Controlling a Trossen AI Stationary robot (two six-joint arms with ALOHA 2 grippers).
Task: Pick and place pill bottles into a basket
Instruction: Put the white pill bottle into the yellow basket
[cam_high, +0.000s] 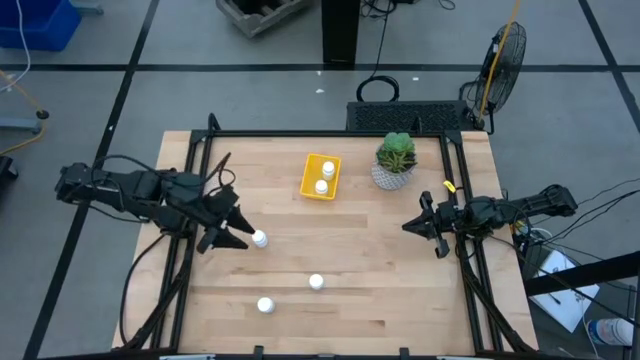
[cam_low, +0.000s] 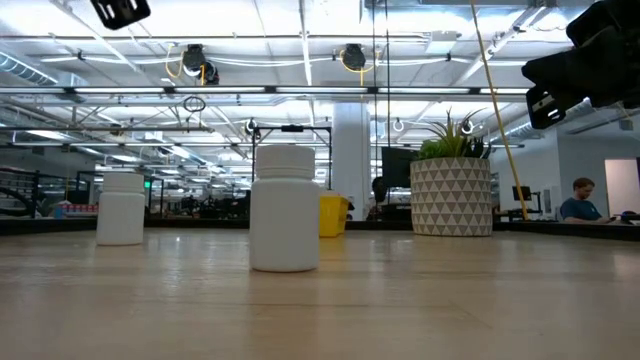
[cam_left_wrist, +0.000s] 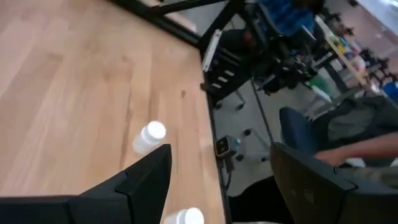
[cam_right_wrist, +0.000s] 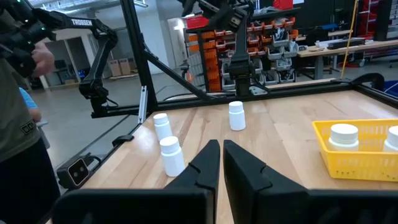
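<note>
My left gripper (cam_high: 243, 232) hangs over the left part of the wooden table (cam_high: 400, 280) with its fingers spread and nothing between them; the tips are high over the table, well clear of one white pill bottle (cam_high: 260, 239), which stands upright on the wood. Farther toward the near edge stand two more loose bottles, one near the table's middle (cam_high: 316, 282) and one to its left, close to the front (cam_high: 265, 305), well apart from each other. Across the table, my right gripper (cam_high: 412, 226) waits above the right side with its fingers pressed together, holding nothing. Toward the far edge lies the yellow basket (cam_high: 310, 178), with two bottles standing inside it (cam_high: 327, 168) (cam_high: 321, 186), one just beside the other. Just to the right of the basket sits a white patterned pot with a green plant (cam_high: 395, 160). In the room beyond the table, a person (cam_low: 580, 198) is seated at a desk.
</note>
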